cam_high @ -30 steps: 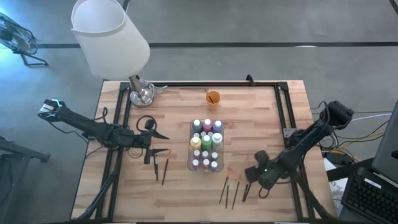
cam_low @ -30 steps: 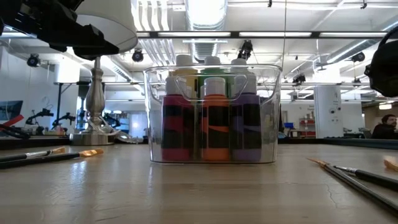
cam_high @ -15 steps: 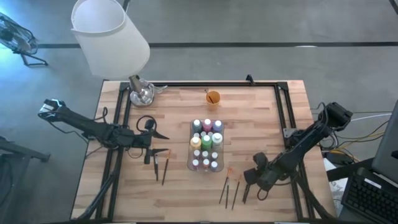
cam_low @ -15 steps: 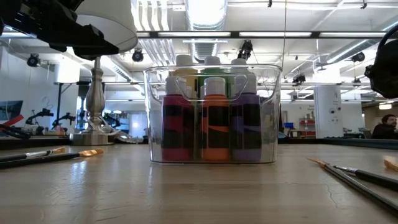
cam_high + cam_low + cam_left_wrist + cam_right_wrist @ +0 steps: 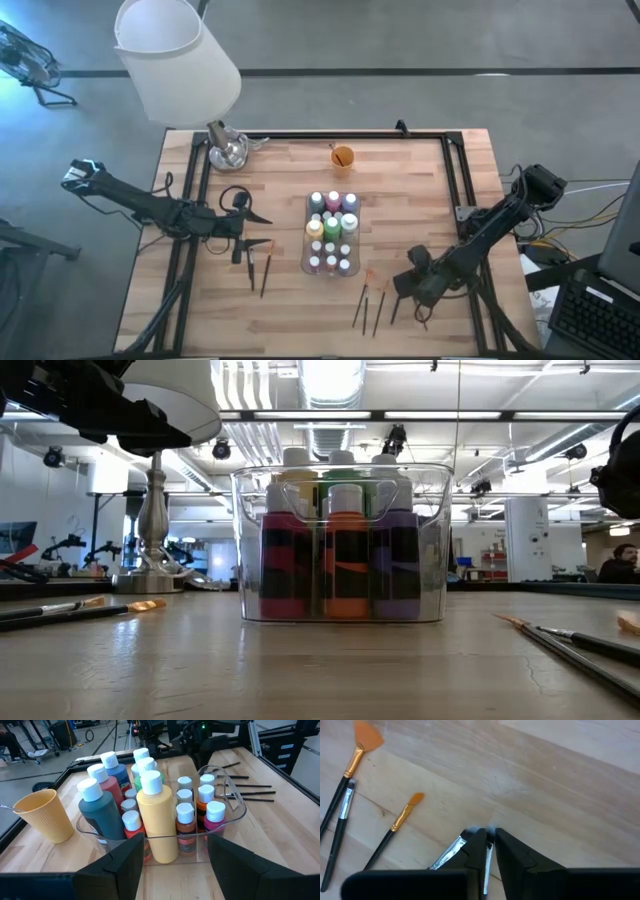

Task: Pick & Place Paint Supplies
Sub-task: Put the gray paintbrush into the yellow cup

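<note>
Counter: pale wooden butcher-block top (image 5: 400, 200) with visible grain and plank seams, framed by dark metal rails along the sides and far edge.
Tray: clear plastic tray (image 5: 304, 262) at the middle of the counter, packed with paint bottles (image 5: 331, 226); white caps show from above, and red, orange and purple bodies show through the clear wall in the low view (image 5: 340, 575).
Cup: small orange cup (image 5: 342, 156) stands on the far side of the tray, apart from it.
Loose brushes, right side: several dark-handled paintbrushes (image 5: 368, 303) lie on the counter near the front edge, orange bristles toward the tray.
Right claw: right claw (image 5: 488, 840) is low over the counter beside those brushes, fingers pressed together on a silver-ferruled brush (image 5: 451, 851) lying flat on the wood.
Loose brushes, left side: two dark-handled brushes (image 5: 262, 268) lie left of the tray.
Left claw: left claw (image 5: 250, 230) hangs just beside them, fingers spread and holding nothing, facing the tray.
Lamp: a desk lamp with a white shade (image 5: 176, 60) stands at the far left corner on a shiny metal base (image 5: 228, 150).
Room: grey concrete floor around the counter; the low view shows a workshop with ceiling light strips, ducts and distant benches.
</note>
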